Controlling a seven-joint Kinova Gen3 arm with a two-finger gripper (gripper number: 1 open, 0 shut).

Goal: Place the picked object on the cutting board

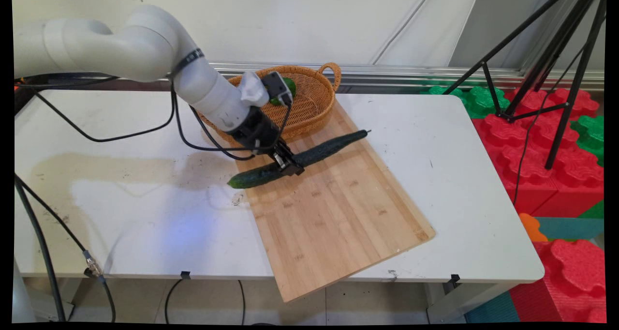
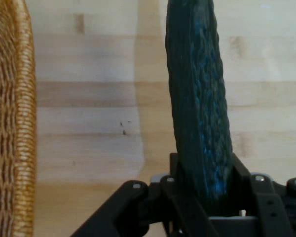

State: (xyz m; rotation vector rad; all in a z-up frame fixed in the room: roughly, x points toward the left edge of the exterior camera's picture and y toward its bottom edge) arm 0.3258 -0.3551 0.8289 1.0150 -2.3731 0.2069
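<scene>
A long dark green cucumber point(image 1: 319, 152) lies slantwise across the far end of the wooden cutting board point(image 1: 338, 209), its left tip reaching past the board's edge over the white table point(image 1: 135, 185). My gripper point(image 1: 289, 164) is shut on the cucumber near its middle. In the hand view the cucumber point(image 2: 200, 98) runs straight up from between the fingers point(image 2: 239, 173), over the board point(image 2: 89, 98). A wicker basket point(image 1: 309, 102) stands just behind the gripper, with something green inside it, partly hidden by the wrist.
The basket's woven wall point(image 2: 10, 123) stands close on the left in the hand view. A black tripod point(image 1: 546, 68) and red and green foam blocks point(image 1: 541, 141) stand off the table's right side. Black cables point(image 1: 96, 136) trail over the table's left part.
</scene>
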